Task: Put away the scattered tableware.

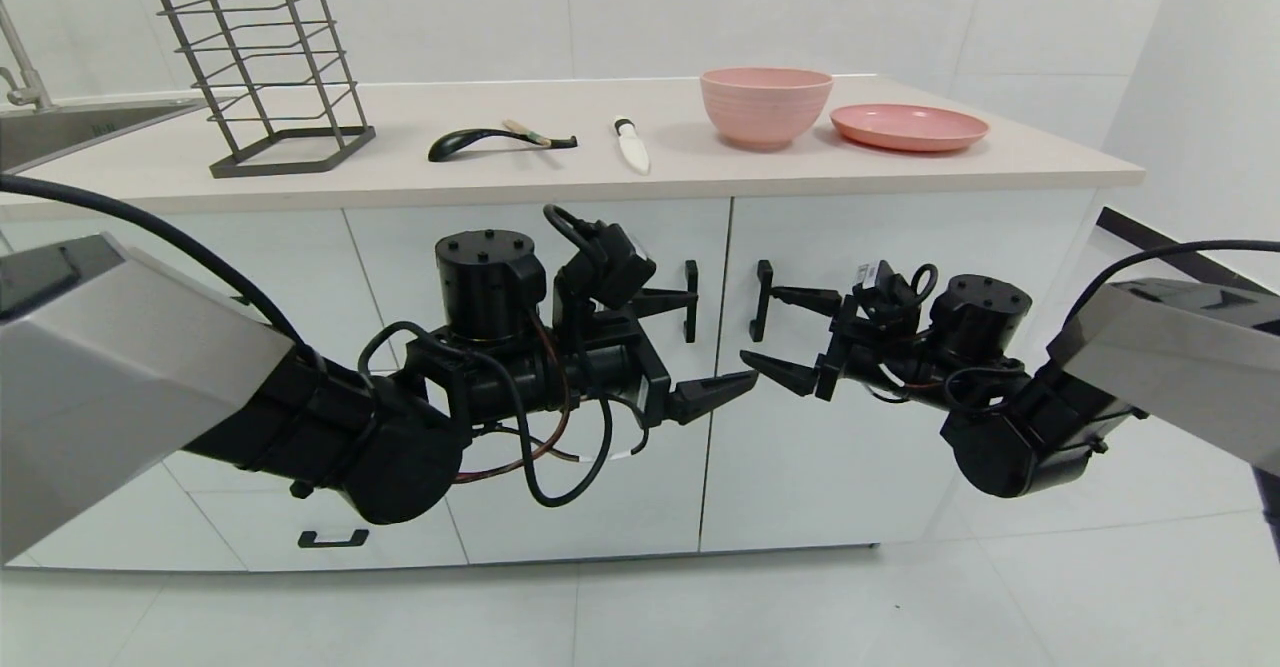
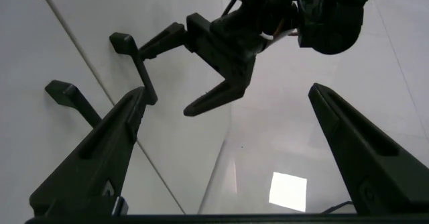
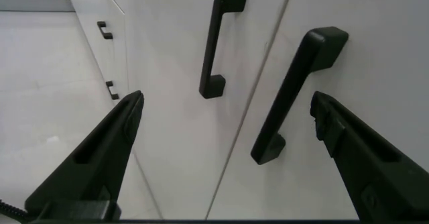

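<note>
On the countertop [image 1: 900,172] lie a black spoon [image 1: 470,142], a small wooden-handled utensil [image 1: 528,132] and a white knife [image 1: 632,144]. A pink bowl [image 1: 765,105] and a pink plate [image 1: 908,126] stand to their right. Both grippers hang below the counter edge, in front of the white cabinet doors, their tips facing each other. My left gripper [image 1: 720,339] [image 2: 226,93] is open and holds nothing. My right gripper [image 1: 762,327] [image 3: 226,100] [image 2: 164,80] is open too, close to the two black door handles [image 3: 218,43].
A dark wire rack [image 1: 265,57] stands at the counter's left, beside a steel sink [image 1: 80,127]. White cabinet doors [image 1: 850,427] with black handles [image 1: 690,302] face the arms. Open tiled floor [image 1: 700,617] lies below.
</note>
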Tool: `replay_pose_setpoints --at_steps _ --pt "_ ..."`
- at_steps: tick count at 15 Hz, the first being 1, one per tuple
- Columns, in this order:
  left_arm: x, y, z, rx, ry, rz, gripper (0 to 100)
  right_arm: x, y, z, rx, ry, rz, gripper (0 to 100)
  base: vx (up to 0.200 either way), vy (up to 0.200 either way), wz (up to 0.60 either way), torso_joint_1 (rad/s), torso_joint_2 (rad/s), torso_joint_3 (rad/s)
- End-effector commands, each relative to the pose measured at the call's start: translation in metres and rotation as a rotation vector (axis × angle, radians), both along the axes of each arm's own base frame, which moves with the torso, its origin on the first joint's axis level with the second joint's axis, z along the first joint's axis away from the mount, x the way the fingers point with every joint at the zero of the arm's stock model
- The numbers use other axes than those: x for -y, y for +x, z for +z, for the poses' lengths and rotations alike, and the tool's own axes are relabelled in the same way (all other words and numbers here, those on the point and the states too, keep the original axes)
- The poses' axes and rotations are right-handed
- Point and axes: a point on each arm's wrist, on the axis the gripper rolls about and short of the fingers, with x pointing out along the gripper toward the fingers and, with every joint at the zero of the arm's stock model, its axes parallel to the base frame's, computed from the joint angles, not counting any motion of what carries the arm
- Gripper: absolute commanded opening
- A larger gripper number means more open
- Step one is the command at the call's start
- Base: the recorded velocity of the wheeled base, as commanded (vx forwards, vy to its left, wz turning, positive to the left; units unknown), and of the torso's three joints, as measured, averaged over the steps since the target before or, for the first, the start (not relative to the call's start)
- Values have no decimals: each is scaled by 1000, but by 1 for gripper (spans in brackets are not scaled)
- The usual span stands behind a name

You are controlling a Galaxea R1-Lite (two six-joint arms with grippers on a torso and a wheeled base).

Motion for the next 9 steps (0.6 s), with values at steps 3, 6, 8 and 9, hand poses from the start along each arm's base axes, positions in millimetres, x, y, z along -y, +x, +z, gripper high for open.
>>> replay_pose_setpoints --at_steps 3,6,8,9 --pt "2 3 0 6 -4 -6 100 -9 -1 1 4 4 41 100 0 0 0 0 0 0" --pt "4 5 1 13 -11 -2 100 -11 8 1 19 15 42 100 0 0 0 0 0 0" --pt "7 9 2 21 -16 3 100 -13 9 -5 8 12 58 100 0 0 0 0 0 0" --pt "8 12 1 22 -16 6 100 -13 8 -8 2 9 97 100 0 0 0 0 0 0"
